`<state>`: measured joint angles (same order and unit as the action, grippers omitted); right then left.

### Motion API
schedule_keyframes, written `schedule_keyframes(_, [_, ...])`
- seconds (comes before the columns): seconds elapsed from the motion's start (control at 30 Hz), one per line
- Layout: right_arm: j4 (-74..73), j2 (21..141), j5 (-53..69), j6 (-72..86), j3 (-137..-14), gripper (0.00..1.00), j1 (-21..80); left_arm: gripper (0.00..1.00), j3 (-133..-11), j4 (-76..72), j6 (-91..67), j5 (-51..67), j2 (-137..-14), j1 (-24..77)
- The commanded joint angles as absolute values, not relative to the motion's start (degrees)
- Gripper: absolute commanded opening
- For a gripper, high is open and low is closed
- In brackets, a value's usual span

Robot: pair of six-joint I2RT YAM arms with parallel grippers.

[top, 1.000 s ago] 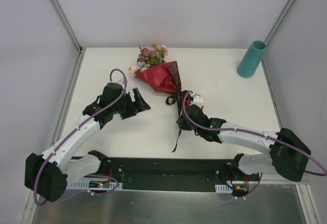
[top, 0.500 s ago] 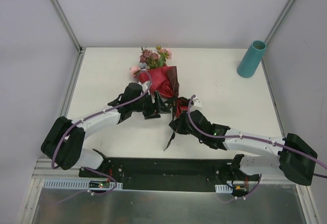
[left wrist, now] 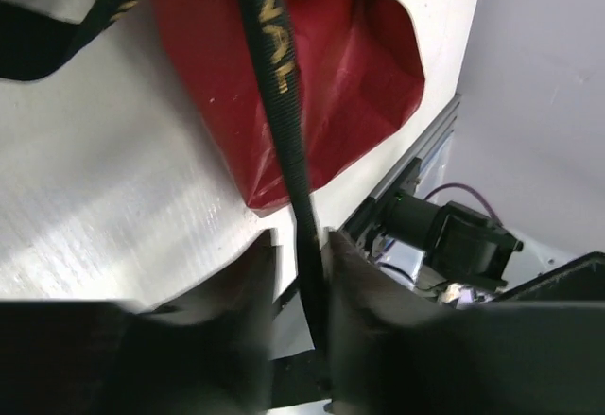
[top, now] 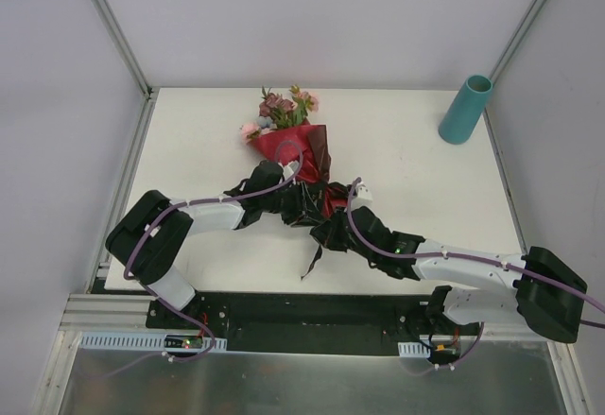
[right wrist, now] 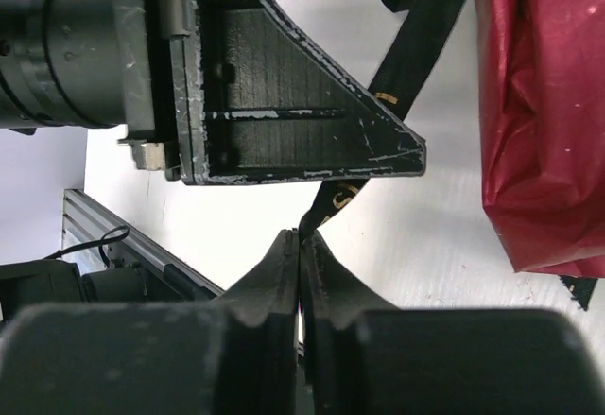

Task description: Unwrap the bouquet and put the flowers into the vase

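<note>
Left fingers (left wrist: 236, 292) have moved in astride the ribbon (left wrist: 284, 122), grip uncertain; right fingers (right wrist: 269, 283) clench its end, so untying can begin.

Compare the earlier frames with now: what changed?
The left gripper swung right to the bouquet and narrowed around a black ribbon strand, not visibly pinching it. The right gripper, shut on the ribbon's end, drew slightly toward the near edge. The bouquet barely shifted; the teal vase stayed put.
</note>
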<state>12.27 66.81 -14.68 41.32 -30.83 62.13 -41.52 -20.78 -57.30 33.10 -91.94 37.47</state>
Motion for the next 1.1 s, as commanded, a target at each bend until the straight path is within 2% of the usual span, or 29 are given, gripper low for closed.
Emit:
schedule_keyframes(0.0, [11.3,65.6,-15.8,43.1,-31.5,0.15,62.6,0.14,-41.8,-25.9,-58.1,35.9,-91.7,37.7])
schedule_keyframes(0.03, [9.1,64.8,-16.4,43.7,-32.2,0.2,62.7,0.05,-41.7,-25.8,-57.9,36.0,-91.7,37.7])
schedule_keyframes(0.07, [6.2,63.5,-17.5,44.1,-33.1,0.27,62.6,0.0,-41.8,-25.3,-57.7,36.0,-91.8,37.7])
schedule_keyframes(0.23, [-7.2,56.0,-25.6,40.4,-37.2,0.56,62.3,0.0,-41.1,-24.3,-56.3,35.7,-91.5,37.7])
schedule_keyframes(0.33, [-9.4,53.5,-27.0,36.8,-37.8,0.64,58.6,0.0,-41.0,-21.8,-54.7,34.1,-90.8,37.7])
schedule_keyframes(0.57, [-6.7,59.0,-21.2,24.1,-41.6,0.66,48.1,0.0,-41.6,-16.1,-50.0,32.0,-88.5,37.7])
schedule_keyframes(0.87, [-5.0,78.2,-8.9,13.7,-50.8,0.66,41.0,0.0,-42.4,-8.1,-46.7,28.8,-85.1,37.7])
schedule_keyframes(0.93, [-4.9,81.4,-6.9,13.8,-51.5,0.63,40.3,0.0,-43.1,-5.7,-46.1,27.5,-84.2,37.7])
schedule_keyframes(1.07, [-4.0,86.3,-6.0,16.5,-50.5,0.48,40.0,0.0,-44.8,1.4,-46.1,22.3,-82.5,37.6])
